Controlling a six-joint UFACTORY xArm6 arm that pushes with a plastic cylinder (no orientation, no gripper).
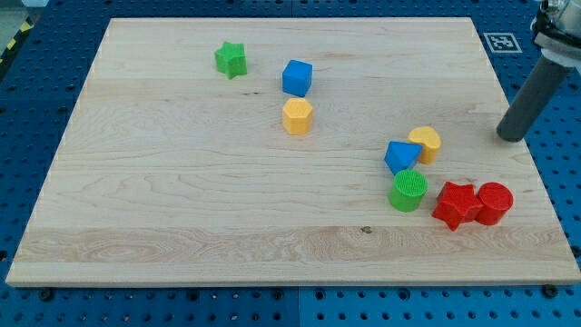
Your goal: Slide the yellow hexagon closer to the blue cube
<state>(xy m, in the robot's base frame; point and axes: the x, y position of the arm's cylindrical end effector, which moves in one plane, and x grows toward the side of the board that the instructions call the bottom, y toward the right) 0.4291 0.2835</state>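
The camera view shows my tip (510, 136), the lower end of a straight dark rod, at the right edge of the pale wooden counter (182, 182). There is no pincer on this arm, so nothing is spread or pinched; my tip touches no block.

Nearest to my tip, toward the view's left and slightly lower, lies a yellow rounded block (425, 143), touching a blue angular block (400, 156). Just below those sits a green ridged cylinder (408, 191). Below my tip, near the counter's right edge, a red star-shaped block (456, 205) rests against a red cylinder (494, 203).

Well apart from my tip, far toward the view's left, the yellow hexagon (297, 116) sits just below the blue cube (296, 77), very near it with a narrow gap. Farthest off, up and left, is a green star (231, 60).
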